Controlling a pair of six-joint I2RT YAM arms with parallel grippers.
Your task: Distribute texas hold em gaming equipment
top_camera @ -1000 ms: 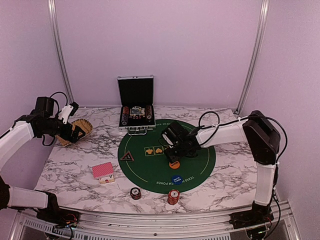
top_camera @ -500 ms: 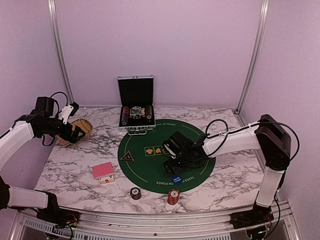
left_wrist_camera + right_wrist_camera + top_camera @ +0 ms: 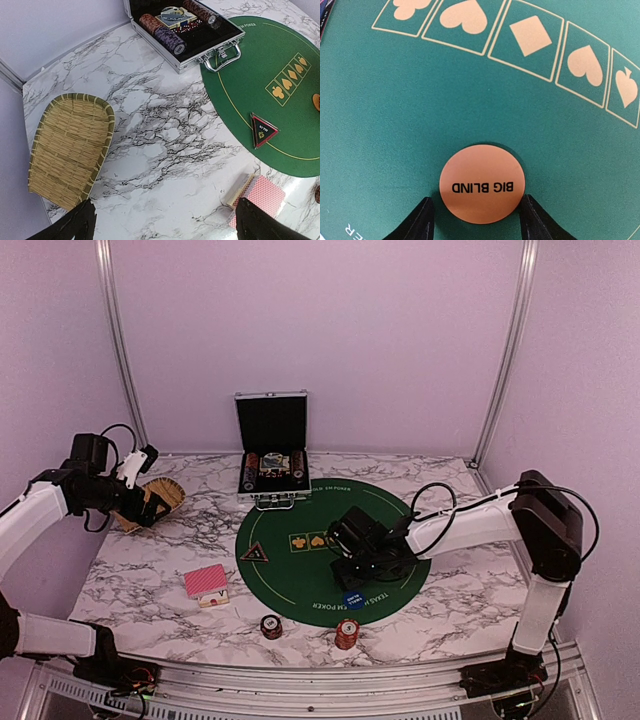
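The orange marker disc (image 3: pixel 481 183), printed BIG BLIND, lies flat on the green mat (image 3: pixel 395 125). My right gripper (image 3: pixel 477 199) is closing on its two sides; the right finger touches the rim and the left sits a hair off it. From above, that gripper (image 3: pixel 353 572) hides the disc and hangs just behind the blue marker disc (image 3: pixel 352 599). The black triangular marker (image 3: pixel 255 552) rests on the mat's left edge. Red-backed cards (image 3: pixel 206 583) lie left of the mat. My left gripper (image 3: pixel 167 226) is wide open, holding nothing, over bare marble beside the woven tray (image 3: pixel 70 145).
The open silver-edged case (image 3: pixel 272 480) with chip rows stands behind the mat. A dark chip stack (image 3: pixel 270 626) and a red chip stack (image 3: pixel 346 633) stand near the front edge. The right arm's cable loops above the mat's right half.
The right gripper shifted toward the near right on the mat, opened, then began closing around the orange disc again, which it now hides from above. The left arm stayed still.
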